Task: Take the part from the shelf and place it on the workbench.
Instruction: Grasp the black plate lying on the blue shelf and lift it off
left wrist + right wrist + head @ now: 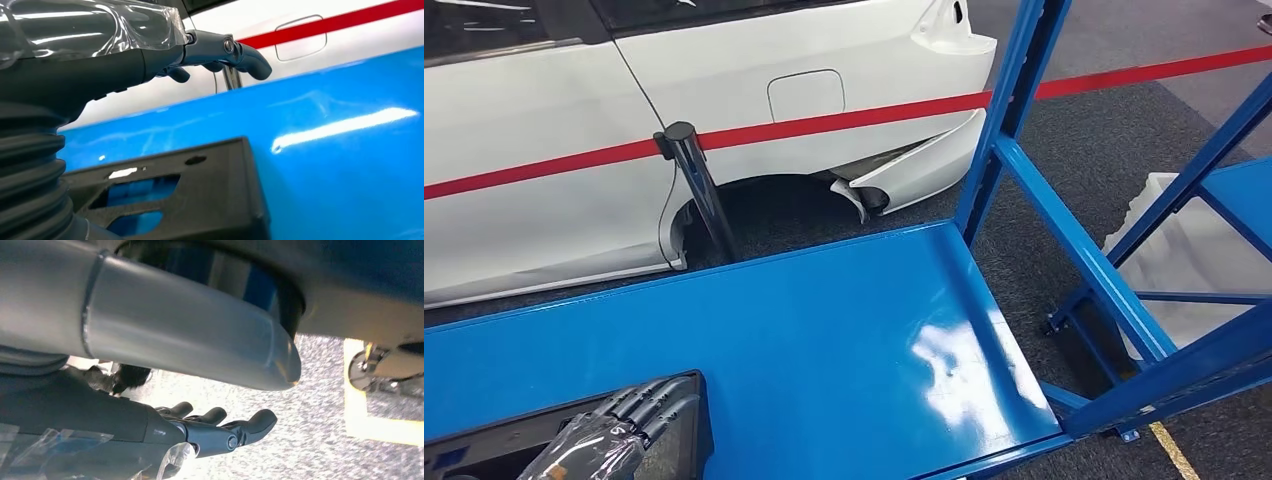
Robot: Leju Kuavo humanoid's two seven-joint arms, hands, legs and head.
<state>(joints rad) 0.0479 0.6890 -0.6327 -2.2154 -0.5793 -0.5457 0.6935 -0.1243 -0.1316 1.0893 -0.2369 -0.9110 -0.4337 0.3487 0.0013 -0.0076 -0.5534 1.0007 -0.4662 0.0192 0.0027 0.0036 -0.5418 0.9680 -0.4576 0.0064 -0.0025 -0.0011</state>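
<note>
The black part [484,440] lies flat on the blue table [824,330], lower left; the left hand [639,410] hovers over it, empty with fingers apart, likely just releasing; the right hand [220,430] hangs loose and empty.

Dark grey hand [220,52] — ribbed cover

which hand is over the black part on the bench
The left hand: it is over the black part, which lies on the blue workbench. The right hand hangs over the speckled floor.
</note>
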